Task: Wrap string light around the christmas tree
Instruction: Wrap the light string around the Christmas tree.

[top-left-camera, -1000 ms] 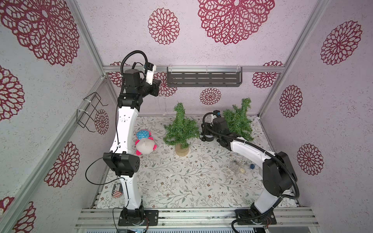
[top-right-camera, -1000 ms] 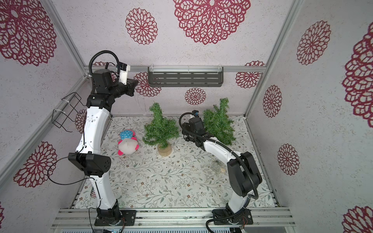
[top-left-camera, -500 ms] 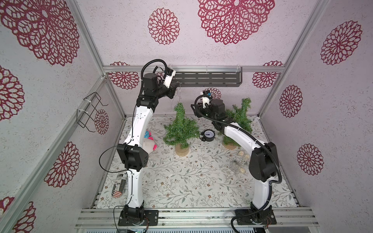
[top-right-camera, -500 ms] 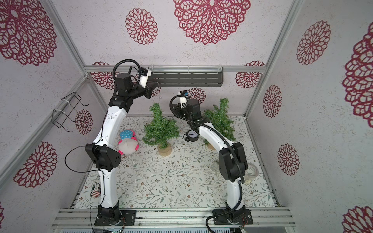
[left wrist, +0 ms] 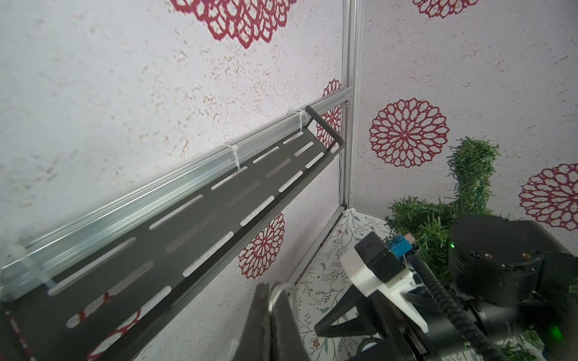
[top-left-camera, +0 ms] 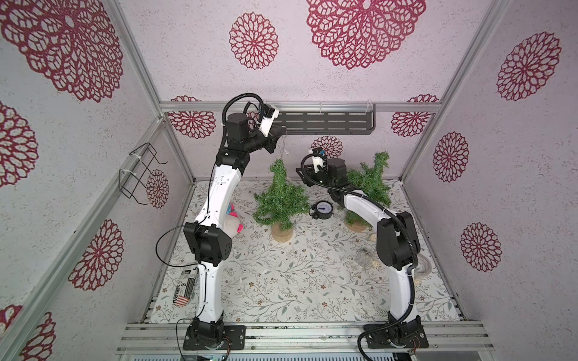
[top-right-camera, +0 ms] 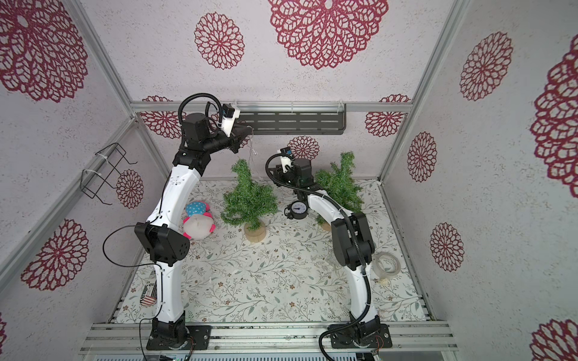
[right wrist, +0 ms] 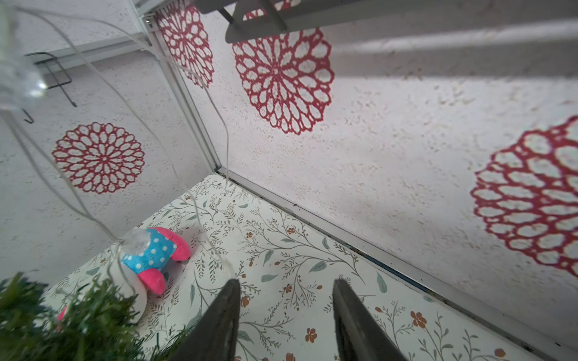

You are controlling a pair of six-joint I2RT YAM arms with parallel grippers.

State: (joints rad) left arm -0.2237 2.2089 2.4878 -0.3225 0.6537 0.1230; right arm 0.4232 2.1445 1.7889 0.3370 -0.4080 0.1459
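Observation:
The christmas tree (top-left-camera: 279, 197) (top-right-camera: 248, 197) stands on a wooden base mid-table. High above its tip, under the wall shelf, my left gripper (top-left-camera: 279, 133) (top-right-camera: 247, 133) (left wrist: 275, 300) is shut on the thin wire of the string light (top-left-camera: 284, 147) (top-right-camera: 252, 150), which dangles toward the treetop. My right gripper (top-left-camera: 301, 172) (top-right-camera: 273, 172) (right wrist: 284, 300) hovers open just right of the treetop with nothing between its fingers. In the right wrist view, wires with clear bulbs (right wrist: 137, 242) hang over the tree's needles (right wrist: 62, 328), and one strand passes close to a finger (right wrist: 225, 312).
A second tree (top-left-camera: 372, 184) (top-right-camera: 339, 184) stands behind the right arm. A small black clock (top-left-camera: 322, 210) sits between the trees. A plush toy (top-right-camera: 198, 218) (right wrist: 153, 253) lies left, a can (top-left-camera: 184, 287) front left, a tape roll (top-right-camera: 387, 265) right. The dark shelf (top-left-camera: 325, 123) (left wrist: 187, 218) hangs on the back wall.
My left arm swung right from the left wall to above the tree, still holding the string. My right arm rose a little to beside the treetop, uncovering the clock.

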